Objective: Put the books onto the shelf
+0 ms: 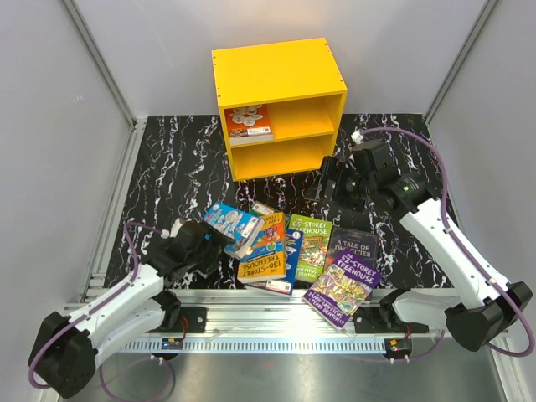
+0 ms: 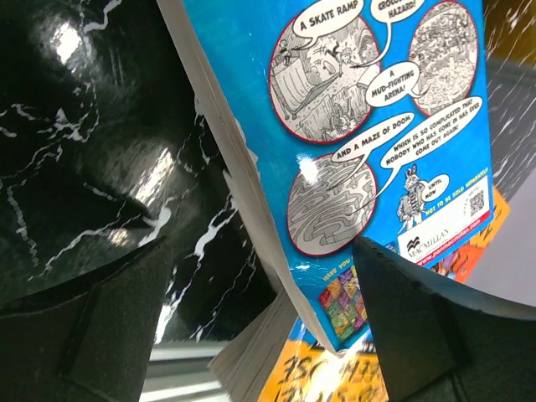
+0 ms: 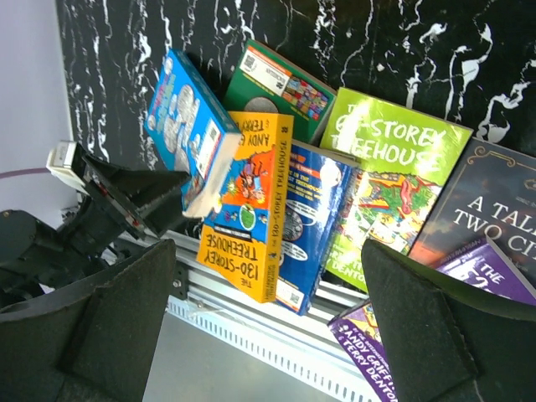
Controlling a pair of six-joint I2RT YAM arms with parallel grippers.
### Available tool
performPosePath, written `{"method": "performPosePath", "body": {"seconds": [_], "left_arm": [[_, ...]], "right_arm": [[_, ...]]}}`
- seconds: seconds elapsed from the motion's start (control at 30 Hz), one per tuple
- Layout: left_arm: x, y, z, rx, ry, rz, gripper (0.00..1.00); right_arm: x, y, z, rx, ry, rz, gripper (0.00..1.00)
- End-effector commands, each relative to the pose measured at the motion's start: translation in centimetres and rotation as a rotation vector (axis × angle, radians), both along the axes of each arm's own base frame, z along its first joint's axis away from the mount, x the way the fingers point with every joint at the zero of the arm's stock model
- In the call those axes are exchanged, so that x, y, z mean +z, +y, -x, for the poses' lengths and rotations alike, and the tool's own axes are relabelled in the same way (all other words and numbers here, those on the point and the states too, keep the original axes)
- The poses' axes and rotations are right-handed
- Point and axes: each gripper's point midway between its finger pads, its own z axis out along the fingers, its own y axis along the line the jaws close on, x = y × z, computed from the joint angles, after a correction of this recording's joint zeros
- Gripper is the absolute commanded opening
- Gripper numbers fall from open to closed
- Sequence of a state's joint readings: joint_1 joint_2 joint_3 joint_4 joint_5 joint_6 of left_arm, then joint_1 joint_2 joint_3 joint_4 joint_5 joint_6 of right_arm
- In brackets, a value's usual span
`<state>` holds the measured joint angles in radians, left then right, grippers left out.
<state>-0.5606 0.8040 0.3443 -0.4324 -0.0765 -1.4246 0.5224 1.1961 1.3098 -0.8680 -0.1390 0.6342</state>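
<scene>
**While Most Lie Loose, One Is Up**

As the left tool [image 1: 203,240] gapes at a tilted blue cartoon-covered paperback [image 1: 233,224] on the black marbled tabletop [image 1: 176,167] in the overhead view, the right tool [image 1: 335,180] hangs open before the bright yellow wooden shelf [image 1: 280,75]. An orange-and-white book [image 1: 249,122] lies flat in its upper compartment. Left wrist: blue cover leaning between spread fingers [image 2: 92,335]. Right wrist: fingers wide, loose paperbacks [image 3: 247,209] beyond.

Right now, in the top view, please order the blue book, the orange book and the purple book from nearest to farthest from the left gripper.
1. blue book, right at the left gripper.
2. orange book, just beyond, centre.
3. purple book, far right.
</scene>
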Motion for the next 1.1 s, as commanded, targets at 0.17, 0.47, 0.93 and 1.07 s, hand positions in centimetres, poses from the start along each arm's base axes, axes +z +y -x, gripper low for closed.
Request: {"method": "performPosePath", "body": {"seconds": [0.17, 0.47, 0.93, 1.07], "left_arm": [[-0.2, 0.6, -3.0, 0.130, -0.049, -0.022, 0.85], [0.9, 1.2, -5.2, 0.164, -0.101, -0.093, 0.18], [9.0, -1.0, -7.0, -0.093, -0.301, -0.152, 0.00], [11.5, -1.4, -5.0, -0.197, -0.374, -0.113, 0.00]], "right_arm": [[0.0, -1.8, 1.2, 0.015, -0.018, 0.070, 1.00], [-0.1, -1.9, 1.2, 0.030, -0.015, 0.092, 1.00], [1.3, 2.9, 1.2, 0.211, -0.014, -0.105, 1.00], [-1.4, 6.4, 0.0, 0.285, 0.139, -0.192, 1.00]]}}
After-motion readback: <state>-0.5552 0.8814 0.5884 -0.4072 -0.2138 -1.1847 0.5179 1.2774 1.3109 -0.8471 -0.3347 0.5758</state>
